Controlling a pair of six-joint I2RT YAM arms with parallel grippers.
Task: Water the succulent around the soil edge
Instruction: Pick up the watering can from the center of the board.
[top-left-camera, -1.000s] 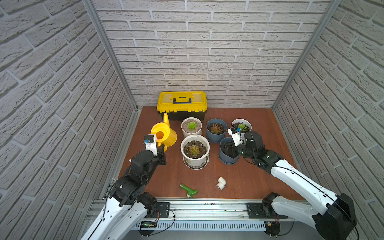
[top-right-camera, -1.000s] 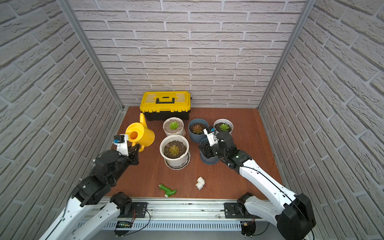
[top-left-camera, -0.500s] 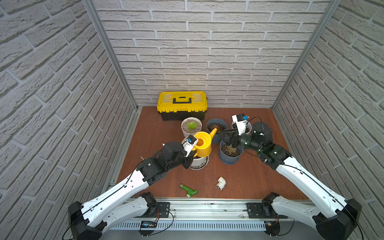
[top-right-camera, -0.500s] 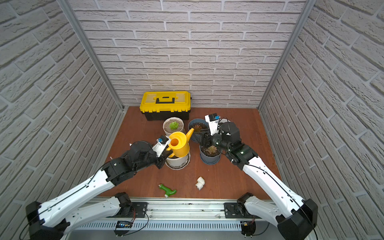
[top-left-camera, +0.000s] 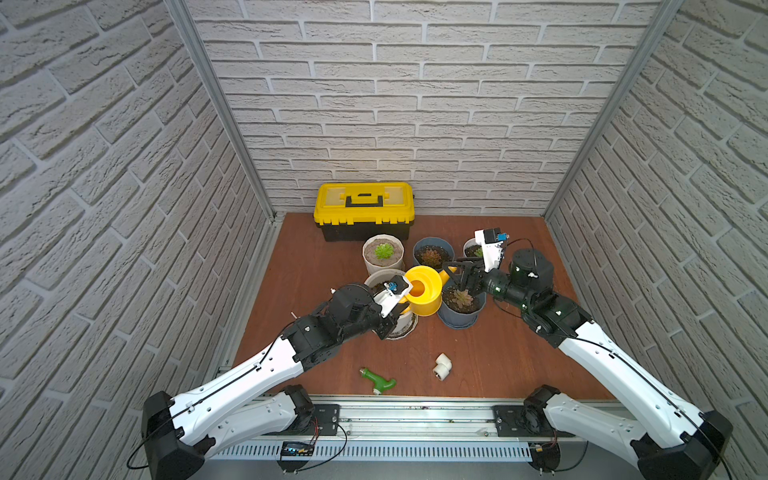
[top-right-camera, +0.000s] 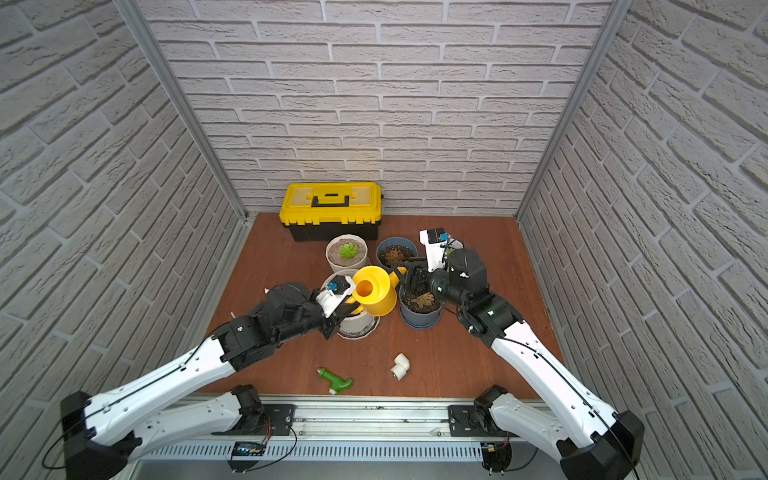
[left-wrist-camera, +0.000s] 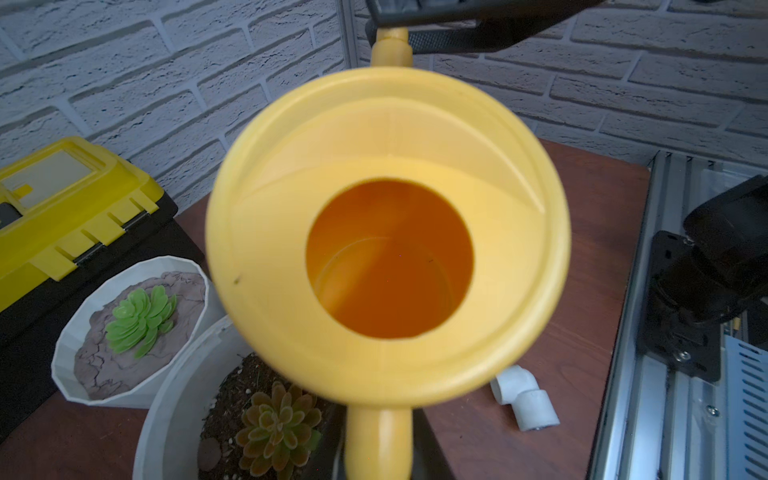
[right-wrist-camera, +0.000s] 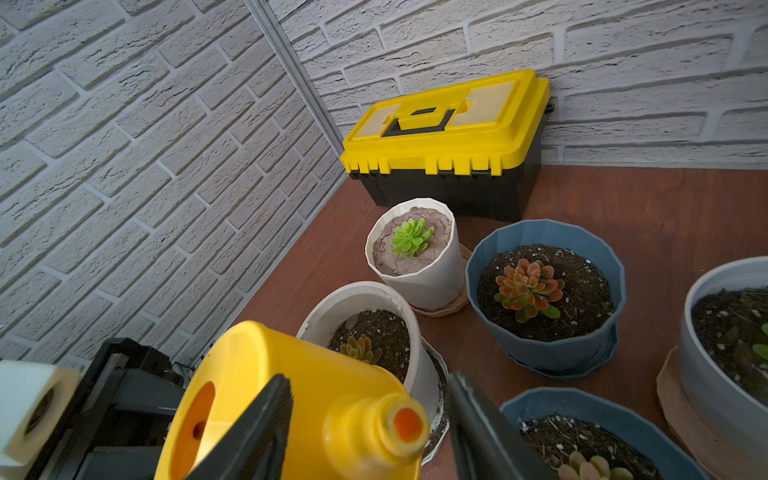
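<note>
Right wrist view shows watering can (right-wrist-camera: 266, 374) spout (right-wrist-camera: 374, 432) between spread right claw (right-wrist-camera: 370, 380).

- left arm (top-left-camera: 245, 376) and right arm (top-left-camera: 619, 370): white shells, chunky black joints
- thin black cable (top-left-camera: 220, 386) along each white link
- white wrist camera block (top-left-camera: 489, 248), tiny blue bit
- right gripper (right-wrist-camera: 370, 380): matte black fingers

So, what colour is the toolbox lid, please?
The toolbox lid is yellow, clearest in the right wrist view.
</note>
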